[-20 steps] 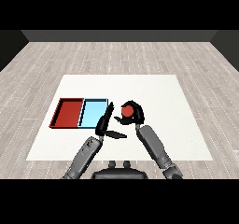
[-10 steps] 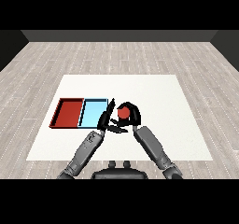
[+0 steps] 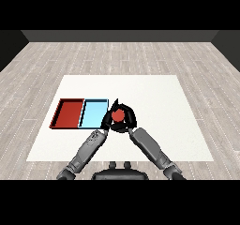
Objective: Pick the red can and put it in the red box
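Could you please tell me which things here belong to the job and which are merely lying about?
Part of the job:
- red can
- right hand, fingers curled round the can
- left hand, closing in on the can
- red tray

Not part of it:
- light blue tray

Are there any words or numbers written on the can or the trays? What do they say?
None can be read.
red can: plain red top, no label showing.
red tray: no writing.
light blue tray: no writing.

Right hand [image 3: 127, 121] curled round red can [image 3: 117, 115], beside light blue tray [image 3: 93, 115].
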`<state>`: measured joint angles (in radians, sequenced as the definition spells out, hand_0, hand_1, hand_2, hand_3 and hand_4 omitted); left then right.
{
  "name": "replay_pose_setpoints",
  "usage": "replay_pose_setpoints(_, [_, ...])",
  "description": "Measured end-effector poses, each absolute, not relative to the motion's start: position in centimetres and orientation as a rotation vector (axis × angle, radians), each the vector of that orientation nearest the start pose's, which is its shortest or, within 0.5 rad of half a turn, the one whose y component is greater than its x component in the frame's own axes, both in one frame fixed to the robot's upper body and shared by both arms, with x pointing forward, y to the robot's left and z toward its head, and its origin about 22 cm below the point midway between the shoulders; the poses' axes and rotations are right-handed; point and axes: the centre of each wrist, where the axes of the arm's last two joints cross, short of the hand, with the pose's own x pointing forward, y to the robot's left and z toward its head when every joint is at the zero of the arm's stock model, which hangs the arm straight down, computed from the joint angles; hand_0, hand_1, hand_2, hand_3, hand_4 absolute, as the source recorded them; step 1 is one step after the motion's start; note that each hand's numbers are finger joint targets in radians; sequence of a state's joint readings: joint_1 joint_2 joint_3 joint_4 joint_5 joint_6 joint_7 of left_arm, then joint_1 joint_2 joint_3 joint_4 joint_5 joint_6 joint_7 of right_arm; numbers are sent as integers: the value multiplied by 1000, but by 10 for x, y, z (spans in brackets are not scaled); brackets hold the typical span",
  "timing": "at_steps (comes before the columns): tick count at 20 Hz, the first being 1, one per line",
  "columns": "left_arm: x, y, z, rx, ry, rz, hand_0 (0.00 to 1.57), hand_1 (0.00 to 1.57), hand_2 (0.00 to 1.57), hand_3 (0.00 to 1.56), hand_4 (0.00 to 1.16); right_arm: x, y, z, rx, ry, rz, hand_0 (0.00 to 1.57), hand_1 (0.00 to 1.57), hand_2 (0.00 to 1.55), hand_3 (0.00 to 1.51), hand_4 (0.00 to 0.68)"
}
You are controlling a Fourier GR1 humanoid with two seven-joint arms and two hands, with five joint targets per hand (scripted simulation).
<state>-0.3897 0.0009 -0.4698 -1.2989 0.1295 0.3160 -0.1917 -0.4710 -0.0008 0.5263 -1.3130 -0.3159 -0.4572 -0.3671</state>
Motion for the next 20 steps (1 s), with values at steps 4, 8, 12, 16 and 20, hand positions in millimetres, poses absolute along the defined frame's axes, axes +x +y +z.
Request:
replay_pose_setpoints(4, [290, 80, 22, -242, -1804, -239, 0, 0, 0, 0, 0, 291, -60, 48, 328, -1960, 68, 1455, 1455, 1450, 1398, 543])
replay_pose_setpoints(8, [289, 76, 25, -191, -1814, -216, 773, 773, 782, 0, 551, 292, -58, 51, 326, -1974, 71, 1507, 1507, 1465, 1408, 512])
replay_pose_setpoints(12, [285, 72, 24, -134, -1821, -207, 1552, 1552, 1479, 1384, 868, 291, -60, 48, 334, -1980, 69, 1503, 1503, 1452, 1400, 523])
replay_pose_setpoints(16, [286, 74, 27, -115, -1820, -179, 1571, 1571, 1543, 1460, 1024, 293, -57, 51, 333, -1975, 63, 1461, 1461, 1438, 1391, 555])
replay_pose_setpoints(20, [287, 75, 30, -69, -1818, -176, 1571, 1571, 1452, 1300, 881, 294, -58, 53, 335, -1986, 61, 1478, 1478, 1437, 1390, 558])
